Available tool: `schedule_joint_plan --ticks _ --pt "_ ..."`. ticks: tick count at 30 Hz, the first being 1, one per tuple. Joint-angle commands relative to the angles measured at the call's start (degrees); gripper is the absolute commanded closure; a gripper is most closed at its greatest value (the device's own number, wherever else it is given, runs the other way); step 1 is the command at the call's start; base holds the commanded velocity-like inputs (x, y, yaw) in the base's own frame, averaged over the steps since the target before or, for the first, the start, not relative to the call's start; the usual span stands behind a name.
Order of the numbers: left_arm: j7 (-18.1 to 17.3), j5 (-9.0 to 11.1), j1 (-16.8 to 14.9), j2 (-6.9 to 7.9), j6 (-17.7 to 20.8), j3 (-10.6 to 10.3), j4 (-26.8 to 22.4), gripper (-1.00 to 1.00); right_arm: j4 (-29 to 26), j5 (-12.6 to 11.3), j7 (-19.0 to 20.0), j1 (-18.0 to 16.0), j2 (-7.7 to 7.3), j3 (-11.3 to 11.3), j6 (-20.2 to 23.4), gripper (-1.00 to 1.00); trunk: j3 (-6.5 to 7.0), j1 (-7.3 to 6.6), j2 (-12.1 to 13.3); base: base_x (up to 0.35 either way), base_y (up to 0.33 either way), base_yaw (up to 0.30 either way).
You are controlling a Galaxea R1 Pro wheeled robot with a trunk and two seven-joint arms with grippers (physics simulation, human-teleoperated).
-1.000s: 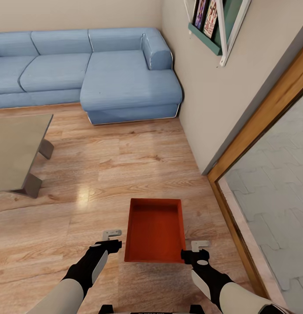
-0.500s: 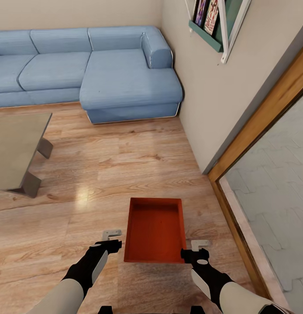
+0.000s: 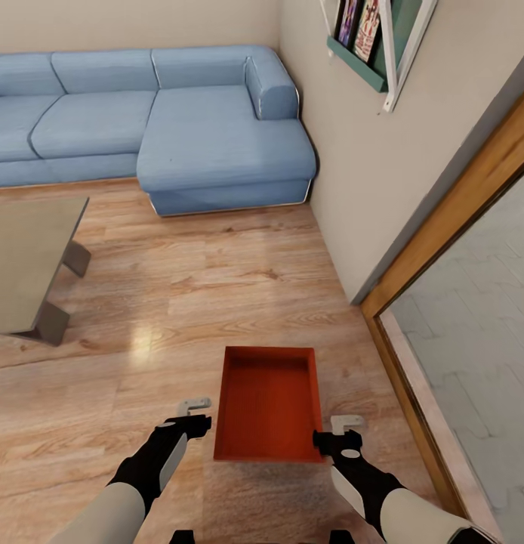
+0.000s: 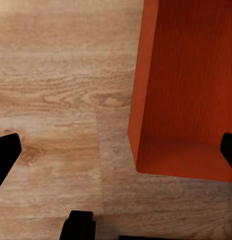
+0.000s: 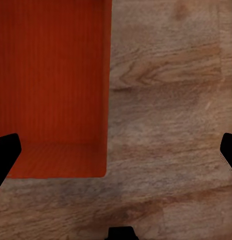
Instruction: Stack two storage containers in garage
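Your left gripper (image 3: 192, 414) and right gripper (image 3: 343, 429) sit either side of the orange tray (image 3: 269, 404), fingers wide open, nothing held.

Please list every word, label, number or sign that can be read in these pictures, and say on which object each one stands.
No text can be read.
The covers in the wall rack: colourful print, too small and blurred to read.
The storage container: plain orange-red, no label.
The sofa, the low table and the wood floor: no writing.
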Motion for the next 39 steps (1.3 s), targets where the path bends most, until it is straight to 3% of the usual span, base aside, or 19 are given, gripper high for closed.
schedule_joint_plan --ticks 1,23,39 --pt "0.27 0.40 0.00 -0.13 0.26 0.02 -0.14 -1.00 0.03 -0.61 -0.25 -0.04 -0.01 0.45 -0.28 -1.00 -0.03 0.03 -0.02 0.235 0.000 0.000" --pt "0.43 0.37 0.00 -0.28 0.09 -0.02 -0.10 -1.00 0.03 -0.61 -0.26 -0.04 -0.10 0.45 -0.36 -1.00 -0.03 0.03 -0.02 0.020 0.000 0.000" --pt "0.48 0.32 0.00 -0.39 0.05 -0.02 -0.10 -1.00 0.03 -0.61 -0.26 -0.04 -0.12 0.45 -0.37 -1.00 -0.03 0.03 -0.02 0.151 0.000 0.000"
